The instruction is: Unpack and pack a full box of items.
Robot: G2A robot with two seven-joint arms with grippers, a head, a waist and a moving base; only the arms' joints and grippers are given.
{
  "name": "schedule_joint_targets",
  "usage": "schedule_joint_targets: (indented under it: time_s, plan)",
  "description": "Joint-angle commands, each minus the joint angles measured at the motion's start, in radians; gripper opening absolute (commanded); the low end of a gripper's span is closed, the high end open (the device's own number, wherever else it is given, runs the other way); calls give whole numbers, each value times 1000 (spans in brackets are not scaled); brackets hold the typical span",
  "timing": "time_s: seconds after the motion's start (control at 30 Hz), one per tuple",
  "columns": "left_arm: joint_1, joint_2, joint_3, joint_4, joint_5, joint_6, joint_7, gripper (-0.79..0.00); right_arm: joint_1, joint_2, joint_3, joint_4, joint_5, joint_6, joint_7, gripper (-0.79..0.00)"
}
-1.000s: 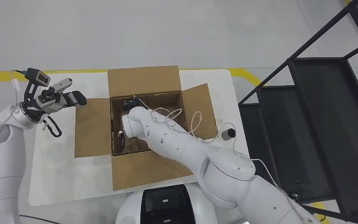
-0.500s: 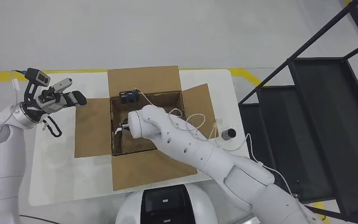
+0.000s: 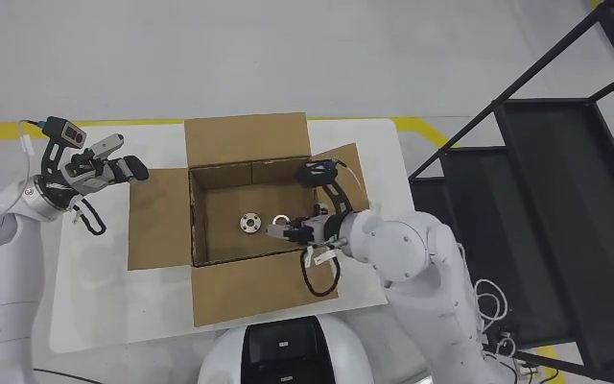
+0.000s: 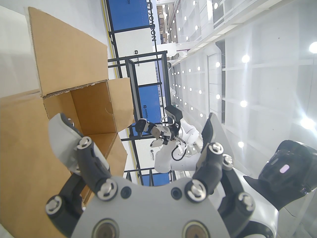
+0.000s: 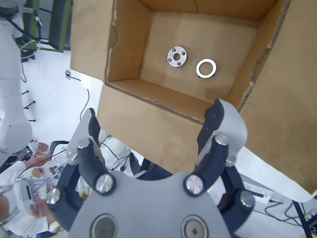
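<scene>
The right arm has drawn back out of the box (image 3: 246,140). A second ago it lay stretched across the opening with its wrist deep at the far left corner; half a second ago it was already lifting. The right gripper (image 3: 288,230) hangs over the right part of the opening, above the rim, and the floor of the box shows again. The left arm has not shifted.

In the right wrist view the right gripper (image 5: 156,116) stands spread wide with nothing between its fingers (image 5: 219,115). It looks down into the box (image 5: 128,50), where two metal parts lie flat on the cardboard floor: a disc (image 5: 176,57) with a centre hole and smaller holes around it, and a plain ring (image 5: 206,68) just beside it, the two not touching. From above, the disc (image 3: 250,223) sits near the middle of the floor.

The box stands on the white table (image 3: 96,288) with all four flaps folded outward.

The left gripper (image 3: 121,159) is held off to the left, over the table's edge and beside the left flap. Its fingers are spread wide as well, and it holds nothing. Its own camera shows the left gripper (image 4: 135,122) turned toward the box (image 4: 69,48), with the right gripper (image 4: 154,132) farther off above the rim.

Dark metal stairs (image 3: 518,192) stand to the right of the table.
</scene>
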Motion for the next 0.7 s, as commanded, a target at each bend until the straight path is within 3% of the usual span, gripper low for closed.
schedule_joint_targets:
  time_s: [0.0,0.4,0.47,0.67]
  plan:
    - [0,0,0,0,0,0,0,0,-31,5,82,-12,63,-23,-22,0]
    - [0,0,0,0,0,0,0,0,-199,39,530,0,443,-150,-113,0]
    - [0,0,0,0,0,0,0,0,-225,43,582,18,417,-115,-164,0]
    - [0,0,0,0,0,0,0,0,-230,55,579,106,271,12,-247,0]
